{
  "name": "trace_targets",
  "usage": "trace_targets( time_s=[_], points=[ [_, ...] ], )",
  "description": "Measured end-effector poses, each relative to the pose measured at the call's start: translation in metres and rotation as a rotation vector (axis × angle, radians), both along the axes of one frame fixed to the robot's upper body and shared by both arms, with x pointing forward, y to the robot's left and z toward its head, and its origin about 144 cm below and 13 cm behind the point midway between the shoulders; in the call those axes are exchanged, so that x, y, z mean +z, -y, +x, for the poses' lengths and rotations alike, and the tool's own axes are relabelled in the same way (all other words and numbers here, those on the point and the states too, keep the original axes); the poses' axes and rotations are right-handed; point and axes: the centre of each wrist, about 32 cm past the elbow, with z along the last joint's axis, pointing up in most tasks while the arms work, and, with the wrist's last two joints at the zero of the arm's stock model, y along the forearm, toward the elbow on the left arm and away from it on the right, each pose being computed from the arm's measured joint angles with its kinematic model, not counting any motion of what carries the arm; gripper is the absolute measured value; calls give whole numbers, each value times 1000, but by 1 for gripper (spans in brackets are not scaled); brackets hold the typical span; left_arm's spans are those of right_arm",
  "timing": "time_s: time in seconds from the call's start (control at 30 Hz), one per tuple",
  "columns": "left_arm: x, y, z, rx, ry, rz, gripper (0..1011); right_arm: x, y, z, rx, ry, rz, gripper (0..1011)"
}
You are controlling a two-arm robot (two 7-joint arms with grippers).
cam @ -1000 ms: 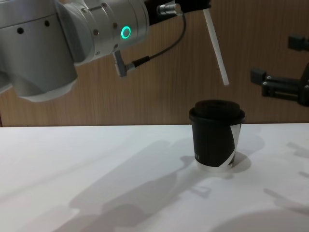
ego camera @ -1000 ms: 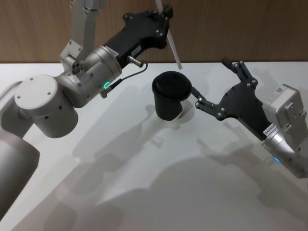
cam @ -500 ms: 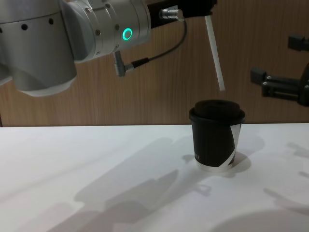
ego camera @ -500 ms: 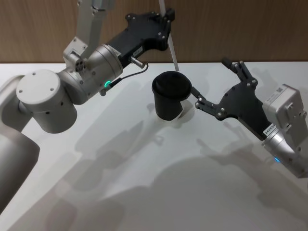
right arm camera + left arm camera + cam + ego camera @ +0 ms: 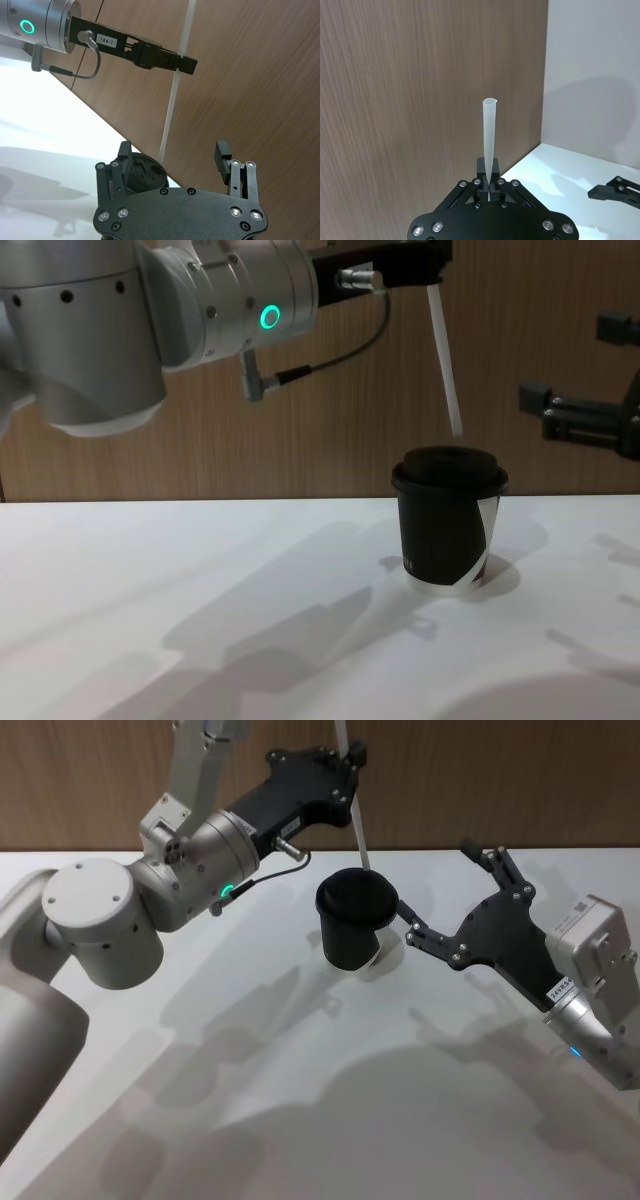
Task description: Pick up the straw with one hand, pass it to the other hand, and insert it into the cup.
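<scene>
White and thin, the long plastic straw (image 5: 444,360) is clamped near its upper part by the long black left gripper (image 5: 350,765) of the silver-grey arm with the glowing green ring, at the upper centre of the head view. The straw is held nearly upright, slightly tilted, with its lower end just above the domed lid of the black paper cup (image 5: 448,530) and not yet in it, as seen at the centre right of the chest view. The cup is stood upright on the white table (image 5: 300,1100). The blocky black right gripper (image 5: 450,890) is spread wide and empty, just beside the cup at the right of the head view.
</scene>
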Motion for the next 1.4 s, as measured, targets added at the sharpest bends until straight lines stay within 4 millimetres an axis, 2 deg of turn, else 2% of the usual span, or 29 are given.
trace_targets(
  time_s=[1.4],
  points=[
    [-6,13,10,27,-14,67,14,0,0,0,0,0,0,1001]
  ],
)
